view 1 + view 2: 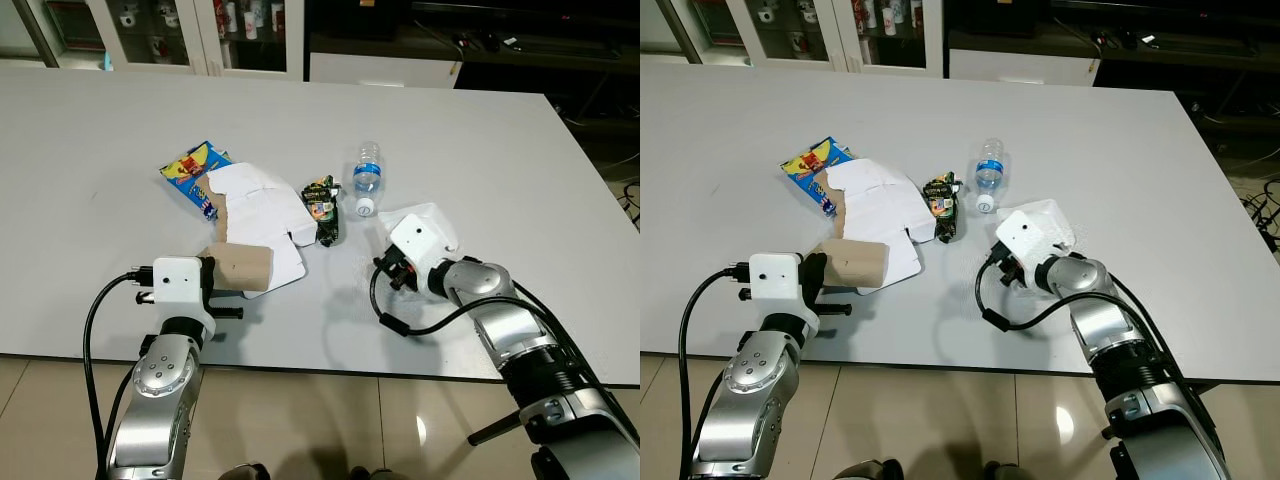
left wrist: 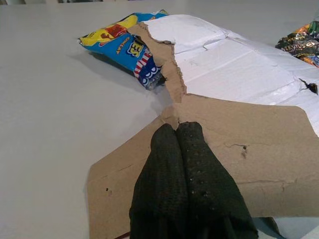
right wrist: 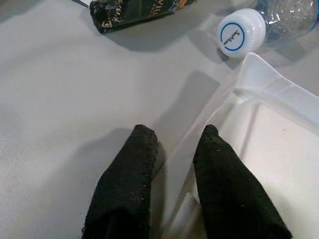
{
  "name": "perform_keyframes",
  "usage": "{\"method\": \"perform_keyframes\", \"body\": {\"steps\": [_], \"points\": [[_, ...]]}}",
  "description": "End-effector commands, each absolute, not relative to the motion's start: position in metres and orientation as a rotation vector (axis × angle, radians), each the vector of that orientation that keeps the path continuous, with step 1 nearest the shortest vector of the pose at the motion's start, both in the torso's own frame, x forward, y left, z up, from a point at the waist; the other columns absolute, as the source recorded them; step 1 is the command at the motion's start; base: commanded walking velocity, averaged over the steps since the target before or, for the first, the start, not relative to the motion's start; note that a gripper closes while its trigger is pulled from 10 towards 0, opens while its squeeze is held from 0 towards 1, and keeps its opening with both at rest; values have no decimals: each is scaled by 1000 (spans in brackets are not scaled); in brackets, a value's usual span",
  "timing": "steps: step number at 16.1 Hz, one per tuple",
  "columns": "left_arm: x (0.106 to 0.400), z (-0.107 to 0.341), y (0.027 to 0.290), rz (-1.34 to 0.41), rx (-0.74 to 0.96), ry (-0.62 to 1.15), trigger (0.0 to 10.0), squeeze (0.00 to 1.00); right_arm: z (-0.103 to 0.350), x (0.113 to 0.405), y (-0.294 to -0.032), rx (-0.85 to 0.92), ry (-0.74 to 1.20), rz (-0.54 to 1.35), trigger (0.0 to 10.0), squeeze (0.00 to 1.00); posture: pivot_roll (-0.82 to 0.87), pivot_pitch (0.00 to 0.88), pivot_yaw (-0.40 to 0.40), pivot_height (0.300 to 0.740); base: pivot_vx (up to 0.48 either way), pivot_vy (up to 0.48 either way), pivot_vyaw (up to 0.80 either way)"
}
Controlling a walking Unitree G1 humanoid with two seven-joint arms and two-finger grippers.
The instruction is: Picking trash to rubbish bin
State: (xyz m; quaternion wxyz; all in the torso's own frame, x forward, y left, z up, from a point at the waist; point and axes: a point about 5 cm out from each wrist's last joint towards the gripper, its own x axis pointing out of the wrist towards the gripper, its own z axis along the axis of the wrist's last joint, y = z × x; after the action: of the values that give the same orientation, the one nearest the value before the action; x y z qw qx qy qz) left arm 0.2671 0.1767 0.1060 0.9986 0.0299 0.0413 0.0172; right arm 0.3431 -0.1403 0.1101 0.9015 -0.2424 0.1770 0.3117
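Left pincer (image 2: 175, 130): black fingers pressed together, tips on the brown flap of the torn cardboard (image 1: 258, 223), low left of centre in the left eye frame. Whether the flap is truly pinched between them, or only lies under the tips, cannot be told. Beyond it, tucked under the far edge of the cardboard, a blue and yellow snack packet (image 1: 192, 170).

Right pincer (image 3: 172, 135): fingers parted, straddling the rim of the white foam tray (image 3: 279, 134), one finger inside the rim, one outside on the surface (image 1: 120, 140). Not yet clamped. Just past the tray, a plastic bottle (image 1: 367, 176) lying with its white cap toward the pincer; left of that, a dark crumpled wrapper (image 1: 323, 207).

Step in hand, by judgement: the grasp stage, at the very start of clearing. Next likely: squeeze on the tray rim, lift, carry to a bin.

Both silver arms reached forward over the near edge, left forearm straight ahead, right angled inward toward frame centre.
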Motion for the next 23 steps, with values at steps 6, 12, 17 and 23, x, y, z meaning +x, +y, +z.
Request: {"method": "perform_keyframes", "body": {"steps": [6, 12, 17, 23], "points": [[269, 108, 177, 32, 57, 78, 0, 0, 96, 347, -153, -443, 381, 489, 10000, 0, -42, 124, 19, 740, 0, 0, 0], [272, 113, 172, 9, 37, 43, 588, 0, 133, 370, -167, -399, 169, 235, 10000, 0, -40, 110, 16, 740, 0, 0, 0], [273, 113, 172, 8, 36, 44, 745, 0, 127, 368, -164, -389, 190, 262, 0, 0, -39, 106, 17, 740, 0, 0, 0], [272, 111, 172, 3, 39, 57, 627, 0, 116, 365, -159, -390, 244, 327, 0, 0, -37, 113, 21, 740, 0, 0, 0]]}}
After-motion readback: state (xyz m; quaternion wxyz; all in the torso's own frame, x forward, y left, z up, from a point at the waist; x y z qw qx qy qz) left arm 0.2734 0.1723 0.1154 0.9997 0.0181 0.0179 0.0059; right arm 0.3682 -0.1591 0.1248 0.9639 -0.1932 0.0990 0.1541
